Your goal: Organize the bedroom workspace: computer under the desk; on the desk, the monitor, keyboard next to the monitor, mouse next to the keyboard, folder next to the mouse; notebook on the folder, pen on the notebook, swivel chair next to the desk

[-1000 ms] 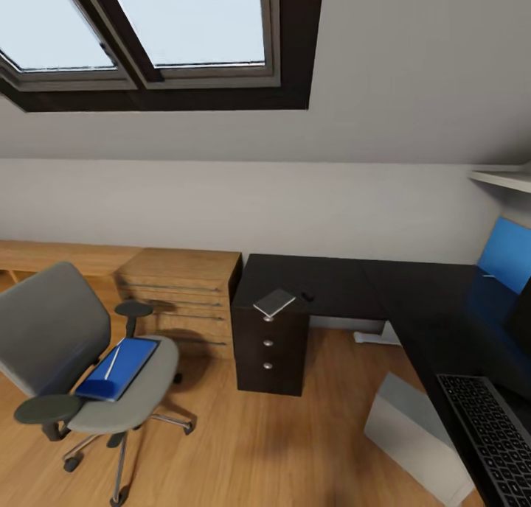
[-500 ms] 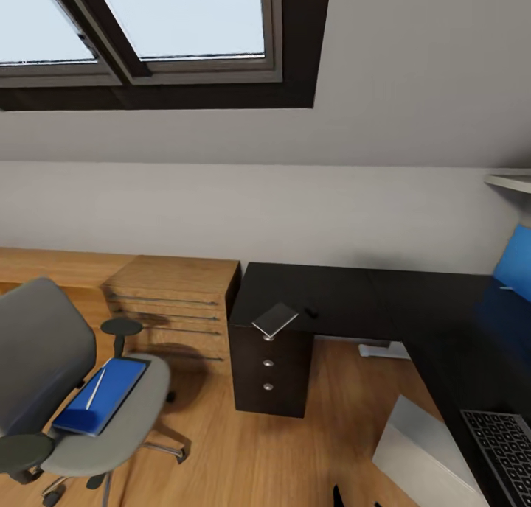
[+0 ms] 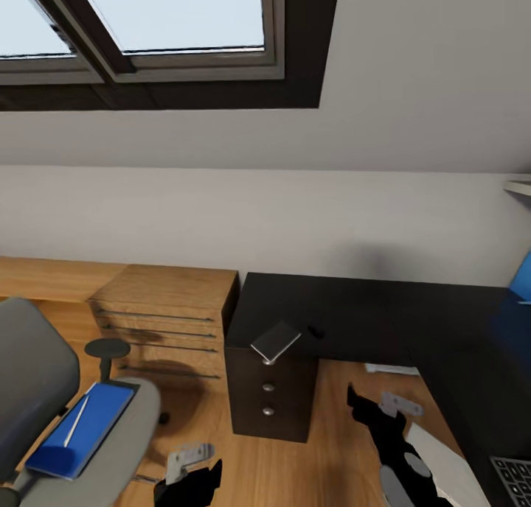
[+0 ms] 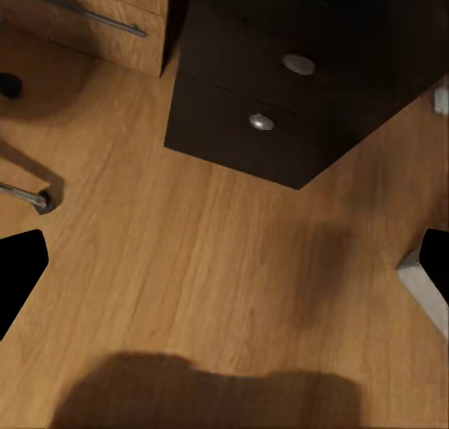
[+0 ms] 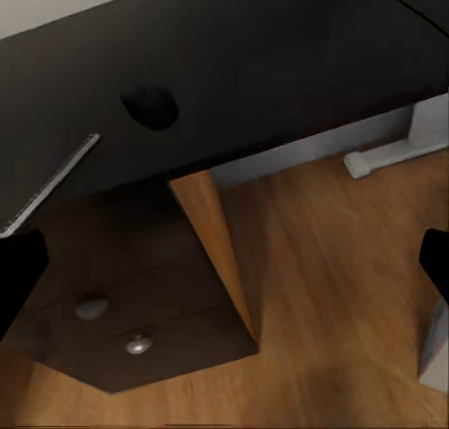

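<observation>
Head view: folder (image 3: 81, 429) with pen (image 3: 76, 421) on swivel chair (image 3: 44, 404) at 8 o'clock; notebook (image 3: 275, 340) and mouse (image 3: 316, 331) on desk (image 3: 383, 315).
Left wrist view: left end effector (image 4: 224, 270) open over wood floor (image 4: 215, 270).
Right wrist view: right end effector (image 5: 224, 261) open, mouse (image 5: 151, 107) at 11 o'clock.

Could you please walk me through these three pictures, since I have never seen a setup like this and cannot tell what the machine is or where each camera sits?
This is a simulated two-armed robot in an attic bedroom. The large picture comes from its head camera; the other two come from cameras on its wrists, looking along the fingers.

In the head view, the left gripper and right gripper rise from below; both look open and hold nothing.

On the black desk lie a grey notebook, overhanging the edge, and a small mouse. The swivel chair carries a blue folder with a pen on it. A keyboard corner shows at the right.

The wrist views show the drawer unit and wooden floor.
</observation>
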Available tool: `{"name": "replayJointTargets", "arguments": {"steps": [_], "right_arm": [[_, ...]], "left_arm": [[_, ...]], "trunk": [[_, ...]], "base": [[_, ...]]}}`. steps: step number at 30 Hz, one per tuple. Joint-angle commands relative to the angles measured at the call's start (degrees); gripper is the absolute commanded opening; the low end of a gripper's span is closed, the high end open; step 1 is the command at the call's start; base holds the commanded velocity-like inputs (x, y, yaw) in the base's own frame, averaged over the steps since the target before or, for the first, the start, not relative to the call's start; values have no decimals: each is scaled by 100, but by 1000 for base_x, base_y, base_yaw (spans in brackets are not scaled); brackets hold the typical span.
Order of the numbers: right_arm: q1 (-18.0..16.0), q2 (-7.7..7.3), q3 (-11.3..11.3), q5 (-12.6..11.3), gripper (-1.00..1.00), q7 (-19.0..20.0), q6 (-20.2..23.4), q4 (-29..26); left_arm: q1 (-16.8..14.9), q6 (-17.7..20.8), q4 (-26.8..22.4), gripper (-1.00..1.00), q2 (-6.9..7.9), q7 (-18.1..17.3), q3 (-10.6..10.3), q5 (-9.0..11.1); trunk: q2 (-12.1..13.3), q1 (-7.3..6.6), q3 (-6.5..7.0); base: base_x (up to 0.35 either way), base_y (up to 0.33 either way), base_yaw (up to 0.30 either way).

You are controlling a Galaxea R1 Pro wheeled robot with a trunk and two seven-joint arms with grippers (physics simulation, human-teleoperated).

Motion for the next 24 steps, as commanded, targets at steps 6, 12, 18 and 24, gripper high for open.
{"name": "replayJointTargets", "arguments": {"steps": [6,12,18,24], "right_arm": [[-522,-42,-501,-73,100,-262,2302,-903],[-654,-42,-549,-86,100,-235,2726,-519],[-667,-14,-506,-81,100,-218,2512,-427],[-670,-8,-232,-48,100,-199,2345,-372]], "left_arm": [[-725,851,29,100,-278,237,-1,71],[-802,942,74,100,-258,270,72,69],[-810,930,78,100,-230,267,83,58],[-811,919,78,100,-219,261,78,56]], "trunk": [[233,-126,98],[474,-258,206],[474,-258,206],[634,-346,278]], "base": [[332,0,0],[332,0,0],[332,0,0],[332,0,0]]}}
